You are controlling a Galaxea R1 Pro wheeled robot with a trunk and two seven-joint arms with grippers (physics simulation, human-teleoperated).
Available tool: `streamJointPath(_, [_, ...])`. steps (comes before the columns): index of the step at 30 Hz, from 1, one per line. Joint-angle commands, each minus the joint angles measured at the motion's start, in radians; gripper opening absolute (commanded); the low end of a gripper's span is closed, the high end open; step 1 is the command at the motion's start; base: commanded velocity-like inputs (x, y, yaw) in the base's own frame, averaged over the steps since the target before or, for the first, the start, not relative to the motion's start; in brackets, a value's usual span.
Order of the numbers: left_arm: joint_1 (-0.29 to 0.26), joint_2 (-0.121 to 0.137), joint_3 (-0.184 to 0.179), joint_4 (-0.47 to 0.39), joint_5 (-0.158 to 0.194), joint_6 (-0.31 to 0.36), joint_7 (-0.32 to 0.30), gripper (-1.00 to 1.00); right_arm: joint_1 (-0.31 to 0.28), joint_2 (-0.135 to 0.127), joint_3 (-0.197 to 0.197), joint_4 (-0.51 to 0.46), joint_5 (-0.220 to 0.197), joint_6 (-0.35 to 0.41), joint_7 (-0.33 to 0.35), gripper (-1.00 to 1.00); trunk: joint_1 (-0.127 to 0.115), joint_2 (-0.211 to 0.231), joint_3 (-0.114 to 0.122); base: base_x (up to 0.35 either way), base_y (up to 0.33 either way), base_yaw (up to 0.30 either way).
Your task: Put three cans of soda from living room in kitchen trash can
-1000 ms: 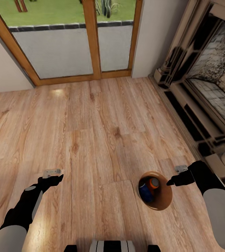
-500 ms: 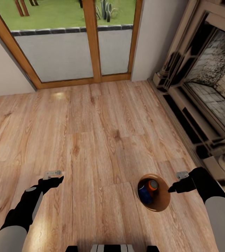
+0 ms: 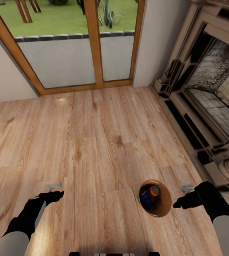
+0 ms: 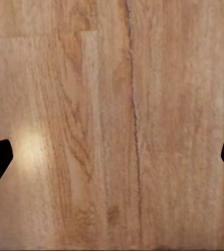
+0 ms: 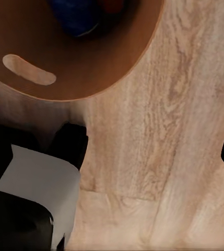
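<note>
Wood floor [image 3: 93, 142] runs from glass doors [image 3: 78, 46] to a stone fireplace [image 3: 207, 103] along its right edge. The bin [image 3: 163, 209] stands on the floor near the fireplace, holding an orange can [image 3: 153, 192] and a blue can [image 3: 146, 201]; a third cannot be made out. The right tool [image 3: 178, 205] hangs just beside the rim, the left tool [image 3: 59, 194] well apart over bare boards; both are spread wide and empty. The bin looks light, stiff and easily tipped, probably best gripped at its rim.
</note>
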Motion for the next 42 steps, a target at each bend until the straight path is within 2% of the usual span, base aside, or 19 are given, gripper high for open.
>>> streamJointPath(1, [0.0, 0.0, -0.001, 0.033, -0.001, 0.009, 0.007, 1.0, 0.021, 0.0, -0.001, -0.005, 0.0, -0.021, 0.002, 1.0, -0.004, 0.007, 0.005, 0.0, 0.0, 0.0])
streamJointPath(6, [0.001, 0.001, -0.001, 0.15, 0.001, 0.016, 0.015, 1.0, 0.076, -0.001, -0.019, -0.014, 0.0, -0.072, 0.0, 1.0, -0.023, 0.042, 0.028, 0.0, 0.0, 0.0])
streamJointPath(8, [0.001, 0.004, 0.001, 0.221, 0.007, 0.009, 0.017, 1.0, 0.107, 0.0, -0.045, -0.016, 0.0, -0.102, -0.002, 1.0, -0.031, 0.056, 0.038, 0.0, 0.0, 0.0])
streamJointPath(12, [0.002, 0.009, 0.002, 0.28, 0.01, -0.02, 0.017, 1.0, 0.146, 0.001, -0.081, -0.018, 0.0, -0.149, -0.002, 1.0, -0.046, 0.084, 0.056, 0.0, 0.0, 0.0])
streamJointPath(17, [0.009, 0.013, 0.002, 0.343, 0.007, -0.075, 0.018, 1.0, 0.196, 0.002, -0.115, -0.018, 0.0, -0.204, -0.004, 1.0, -0.065, 0.119, 0.08, 0.0, 0.0, 0.0])
streamJointPath(18, [0.021, 0.014, 0.003, 0.388, 0.009, -0.108, 0.018, 1.0, 0.221, 0.003, -0.135, -0.018, 0.0, -0.234, -0.005, 1.0, -0.069, 0.126, 0.084, 0.0, 0.0, 0.0])
streamJointPath(21, [0.037, 0.016, 0.004, 0.45, 0.01, -0.163, 0.018, 1.0, 0.258, 0.006, -0.167, -0.016, 0.0, -0.285, -0.008, 1.0, -0.081, 0.147, 0.099, 0.0, 0.0, 0.0])
streamJointPath(22, [0.044, 0.017, 0.004, 0.48, 0.009, -0.202, 0.018, 1.0, 0.284, 0.008, -0.186, -0.013, 0.0, -0.325, -0.012, 1.0, -0.084, 0.154, 0.103, 0.0, 0.0, 0.0])
streamJointPath(25, [0.057, 0.018, 0.003, 0.502, 0.009, -0.239, 0.019, 1.0, 0.309, 0.009, -0.202, -0.009, -0.001, -0.366, -0.022, 1.0, -0.096, 0.175, 0.117, 0.0, 0.0, 0.0])
streamJointPath(26, [0.076, 0.018, 0.003, 0.521, 0.008, -0.273, 0.02, 1.0, 0.334, 0.011, -0.216, 0.0, -0.002, -0.406, -0.045, 1.0, -0.1, 0.182, 0.122, 0.0, 0.0, 0.0])
streamJointPath(32, [0.144, 0.019, 0.004, 0.547, 0.01, -0.363, 0.021, 1.0, 0.396, 0.016, -0.253, 0.085, -0.003, -0.532, -0.17, 1.0, -0.123, 0.224, 0.15, 0.0, 0.0, 0.0])
streamJointPath(35, [0.177, 0.019, 0.004, 0.552, 0.011, -0.397, 0.021, 1.0, 0.409, 0.015, -0.275, 0.164, -0.004, -0.611, -0.242, 1.0, -0.134, 0.245, 0.164, 0.0, 0.0, 0.0])
streamJointPath(36, [0.198, 0.019, 0.005, 0.554, 0.011, -0.42, 0.021, 1.0, 0.414, 0.013, -0.29, 0.221, -0.003, -0.653, -0.289, 1.0, -0.138, 0.252, 0.169, 0.0, 0.0, 0.0])
streamJointPath(37, [0.198, 0.019, 0.005, 0.554, 0.011, -0.42, 0.021, 1.0, 0.414, 0.013, -0.29, 0.221, -0.003, -0.653, -0.289, 1.0, -0.142, 0.259, 0.173, 0.0, 0.0, 0.0])
streamJointPath(40, [0.231, 0.02, 0.005, 0.556, 0.012, -0.456, 0.021, 1.0, 0.419, 0.009, -0.305, 0.301, -0.002, -0.695, -0.358, 1.0, -0.153, 0.28, 0.187, 0.0, 0.0, 0.0])
streamJointPath(42, [0.283, 0.025, 0.006, 0.557, 0.013, -0.512, 0.022, 1.0, 0.425, 0.006, -0.316, 0.397, -0.002, -0.756, -0.447, 1.0, -0.161, 0.294, 0.197, 0.0, 0.0, 0.0])
